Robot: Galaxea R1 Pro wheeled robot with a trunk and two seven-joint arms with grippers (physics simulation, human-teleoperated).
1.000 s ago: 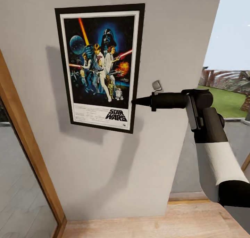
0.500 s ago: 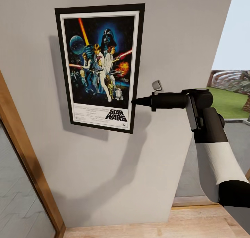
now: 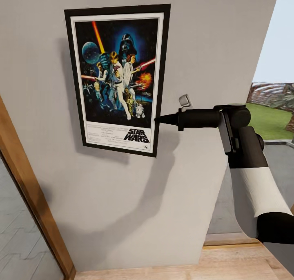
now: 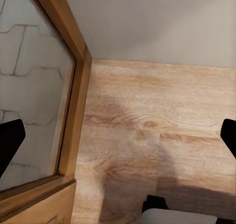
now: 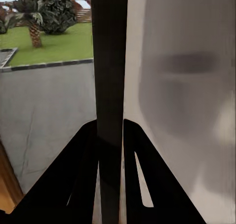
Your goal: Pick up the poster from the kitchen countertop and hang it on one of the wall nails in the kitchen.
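Poster (image 3: 117,79) stands portrait, title at 6 o'clock. Right gripper (image 3: 158,119) pinches its 3 o'clock edge; wrist cam catches frame (image 5: 109,86) edge-on. Left gripper (image 4: 118,135) gapes empty.

A home interior: pale plaster wall (image 3: 122,214), wood-plank floor (image 4: 157,116), wood-framed glass door (image 3: 28,178), lawn (image 3: 269,118) outside.

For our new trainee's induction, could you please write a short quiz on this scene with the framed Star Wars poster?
1. True or false: the right gripper is shut on the black-framed, white-bordered Star Wars poster.
2. Which poster edge does it hold: A top, B right, C left?
3. Fill in: the left gripper's black fingers hang over a pale ____ floor.

Key: 1 true; 2 B; 3 wooden.
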